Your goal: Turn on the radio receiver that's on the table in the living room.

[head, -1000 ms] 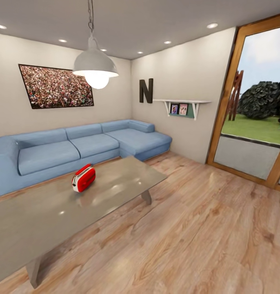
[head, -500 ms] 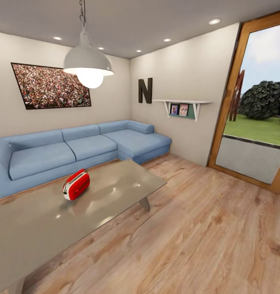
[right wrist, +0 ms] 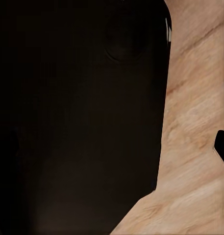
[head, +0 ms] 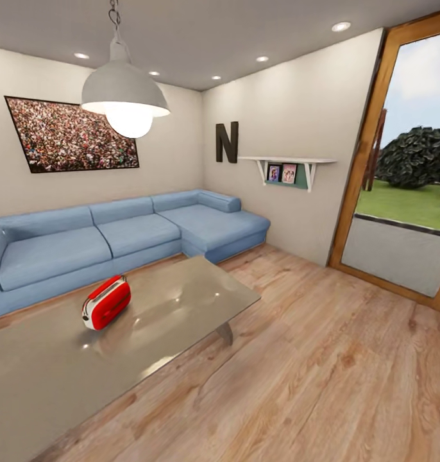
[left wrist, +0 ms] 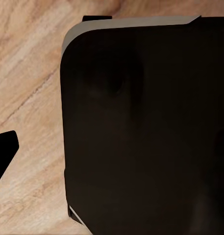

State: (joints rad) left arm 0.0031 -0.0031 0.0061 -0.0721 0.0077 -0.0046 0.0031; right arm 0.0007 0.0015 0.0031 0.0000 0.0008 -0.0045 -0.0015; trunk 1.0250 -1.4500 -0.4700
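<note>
The red radio receiver (head: 106,303) with white trim lies on the glossy grey table (head: 188,285), toward its far side, one white end facing me. The table stretches from the lower left to the middle of the head view. Around it is the living room: a blue L-shaped sofa (head: 130,232) behind the table, a crowd-photo picture (head: 69,133) on the wall and a white dome lamp (head: 124,96) overhead. In each wrist view a dark robot body panel (left wrist: 141,127) (right wrist: 77,117) hangs over wood floor, with one black fingertip (left wrist: 4,152) (right wrist: 222,147) at the edge.
Light wood plank floor (head: 322,372) spreads to the right of the table. A wood-framed glass door (head: 399,186) to a garden stands at the right. A black letter N (head: 227,142) and a white shelf (head: 287,163) with photos hang on the far wall.
The left part of the head picture has shifted left as the camera moved; the radio, table and sofa now sit further left in view. Nothing in the room itself has moved.
</note>
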